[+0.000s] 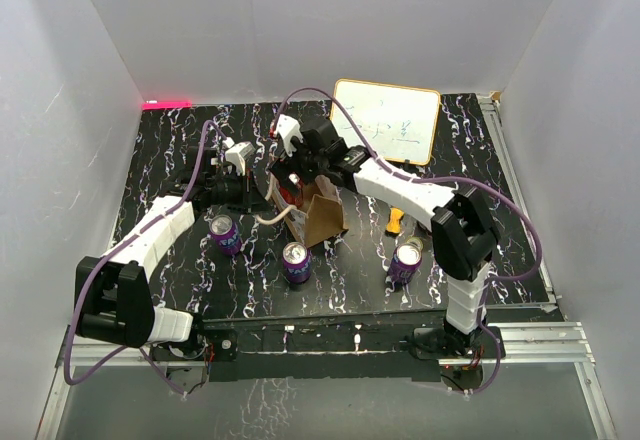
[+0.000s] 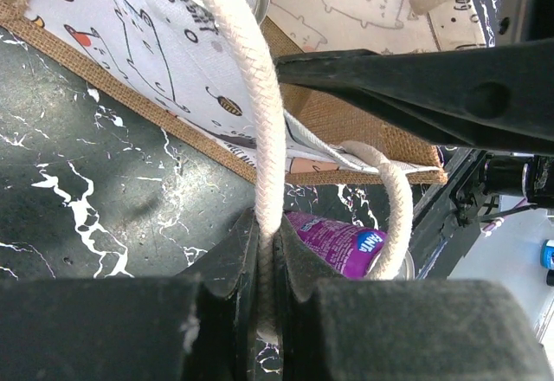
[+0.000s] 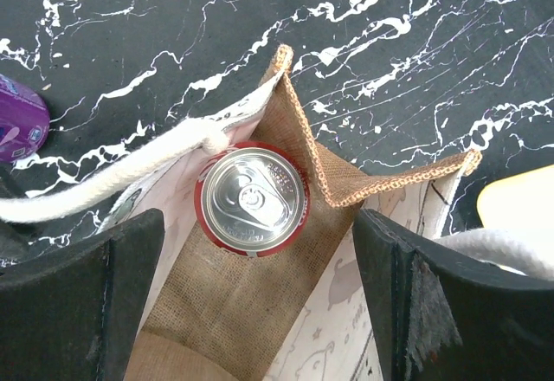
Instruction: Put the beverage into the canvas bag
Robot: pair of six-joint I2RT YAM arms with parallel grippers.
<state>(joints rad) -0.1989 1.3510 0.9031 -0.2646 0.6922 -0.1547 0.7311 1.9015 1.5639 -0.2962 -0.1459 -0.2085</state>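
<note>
table (image 1: 250,282): black marble | walls (image 1: 300,20) white | left hand (image 2: 268,286) pinches bag handle (image 2: 260,121) | right hand (image 3: 260,299) wide

In the overhead view, the left arm (image 1: 160,225) and right arm (image 1: 400,185) reach toward mid-frame. The left gripper (image 2: 267,258) pinches the cream handle (image 2: 260,95); the right gripper (image 3: 260,307) points down, jaws spread wide.

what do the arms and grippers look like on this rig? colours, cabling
The left arm and right arm match: white shells, black joints, a purple cable looping along each. Fingers are black, blocky and matte.
</note>
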